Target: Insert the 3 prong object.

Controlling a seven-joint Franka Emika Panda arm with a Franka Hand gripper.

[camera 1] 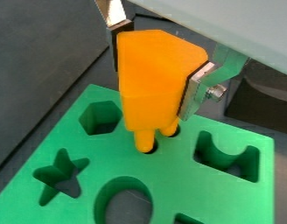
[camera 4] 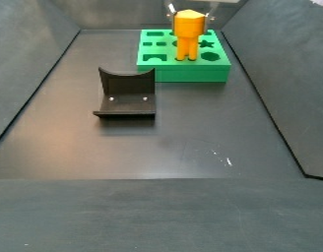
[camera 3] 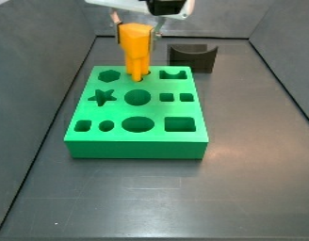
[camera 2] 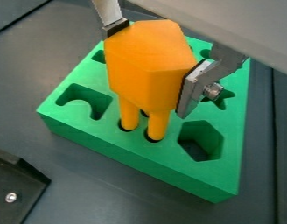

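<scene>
My gripper (camera 2: pixel 154 59) is shut on the 3 prong object (camera 2: pixel 146 74), an orange piece with rounded prongs pointing down. One silver finger (camera 2: pixel 195 86) presses each side of its body. The piece stands upright over the green block (camera 2: pixel 222 171), and its prong tips sit in small round holes in the block's top face (camera 1: pixel 152 144). In one side view the gripper (camera 3: pixel 135 26) (camera 4: pixel 191 10) holds the orange piece (camera 3: pixel 135 49) (camera 4: pixel 189 31) above the far part of the green block (camera 3: pixel 138 127) (camera 4: pixel 204 69), and in the other above the near part.
The green block has other cut-outs: a star (camera 1: pixel 60 171), a hexagon (camera 1: pixel 101 118), an oval (camera 1: pixel 129 206) and a notched slot (camera 1: pixel 227 156). The dark fixture (camera 4: pixel 125 94) (camera 3: pixel 192 56) stands on the dark floor apart from the block. Dark walls surround the floor.
</scene>
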